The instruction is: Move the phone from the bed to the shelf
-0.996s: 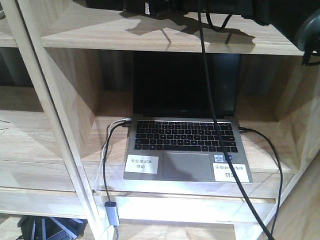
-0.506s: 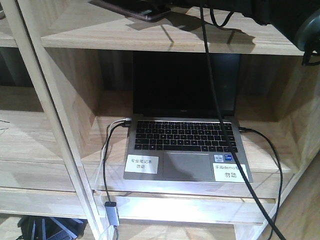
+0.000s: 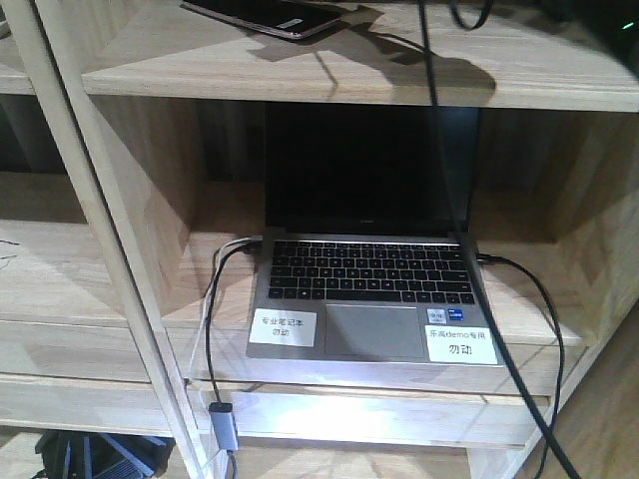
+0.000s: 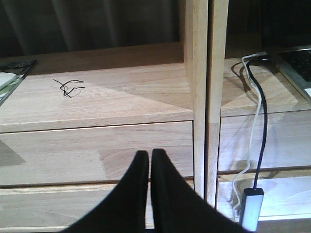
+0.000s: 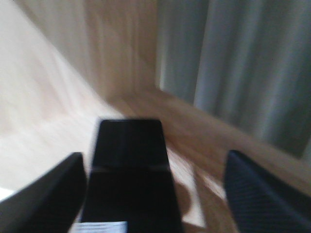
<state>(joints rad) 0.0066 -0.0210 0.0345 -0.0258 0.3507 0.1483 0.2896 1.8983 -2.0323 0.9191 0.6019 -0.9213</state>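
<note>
On the upper board of the shelf [image 3: 329, 70] lies the phone [image 3: 265, 16], flat and screen up, its rose-gold edge toward the front; judging by how it rests on the wood with nothing touching it, the placing looks done. From the right wrist view the phone [image 5: 129, 170] sits between the right gripper's [image 5: 155, 194] fingers [image 5: 46, 194], which are spread wide and clear of both its long edges, so it has been let go rather than gripped; a small white sticker shows at its near end, too blurred to read. Below, a grey laptop [image 3: 369, 299] stands open in the lower bay, with two white labels in Chinese, one including "demo". The left gripper [image 4: 148, 194] hangs before the lower boards, fingers pressed together on nothing.
</note>
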